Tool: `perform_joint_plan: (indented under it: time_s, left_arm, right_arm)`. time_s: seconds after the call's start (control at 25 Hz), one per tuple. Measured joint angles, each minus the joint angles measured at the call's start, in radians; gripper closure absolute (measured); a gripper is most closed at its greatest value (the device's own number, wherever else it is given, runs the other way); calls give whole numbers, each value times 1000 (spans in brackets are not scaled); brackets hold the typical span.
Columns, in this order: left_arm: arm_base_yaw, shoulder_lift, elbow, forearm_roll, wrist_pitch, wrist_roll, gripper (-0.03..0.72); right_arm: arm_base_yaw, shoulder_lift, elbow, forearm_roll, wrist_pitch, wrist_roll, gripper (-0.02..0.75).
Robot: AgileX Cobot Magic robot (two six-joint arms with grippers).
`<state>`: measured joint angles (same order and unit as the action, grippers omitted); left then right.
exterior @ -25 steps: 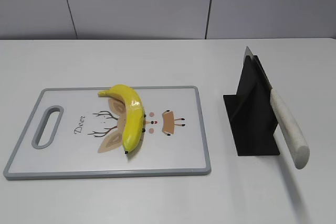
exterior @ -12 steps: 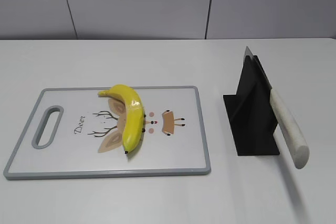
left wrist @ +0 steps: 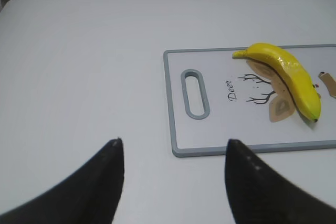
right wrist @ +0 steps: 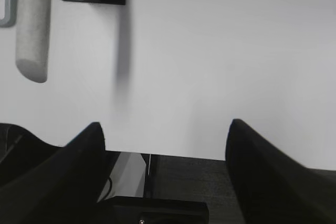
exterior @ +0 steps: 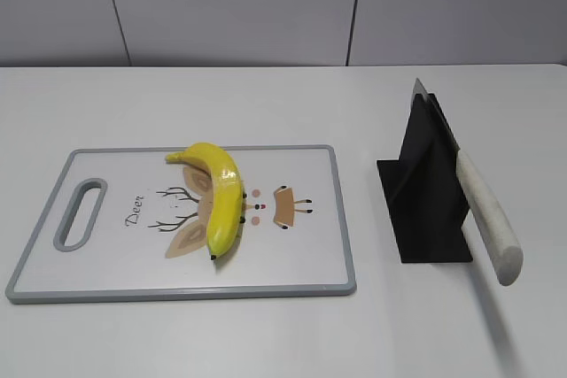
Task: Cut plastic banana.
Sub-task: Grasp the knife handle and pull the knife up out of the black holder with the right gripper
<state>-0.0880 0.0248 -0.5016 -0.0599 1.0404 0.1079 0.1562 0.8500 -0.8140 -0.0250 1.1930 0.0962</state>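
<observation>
The plastic banana (exterior: 220,196) is glossy yellow with a small black tip and lies curved on a white, grey-rimmed cutting board (exterior: 292,254) with a deer drawing. It also shows in the left wrist view (left wrist: 286,77). A knife with a white handle (exterior: 487,214) rests in a black stand (exterior: 423,192) to the right of the board. Neither gripper shows in the exterior view. My left gripper (left wrist: 173,148) is open and empty above the bare table, near the board's handle end. My right gripper (right wrist: 165,129) is open and empty above the table's near edge, close to the knife handle (right wrist: 32,30).
The board has a grey handle slot (exterior: 80,212) at its left end. The white table (exterior: 266,95) stretches behind the board to a grey wall. In the right wrist view the table's near edge and dark floor show under the gripper.
</observation>
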Motion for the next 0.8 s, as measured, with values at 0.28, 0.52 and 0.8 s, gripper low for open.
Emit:
perform_joint_plan:
  time_s: [0.28,0.52,0.8]
  left_arm:
    - [0,0,0,0,0,0,106]
    - [0,0,0,0,0,0,106]
    - [0,0,0,0,0,0,106]
  right_arm:
    - [185,196,-96,13,-2,42,198]
    - [191,348,-182,127,-39,54,198]
    - [191,507,-190,153,-158,55,200]
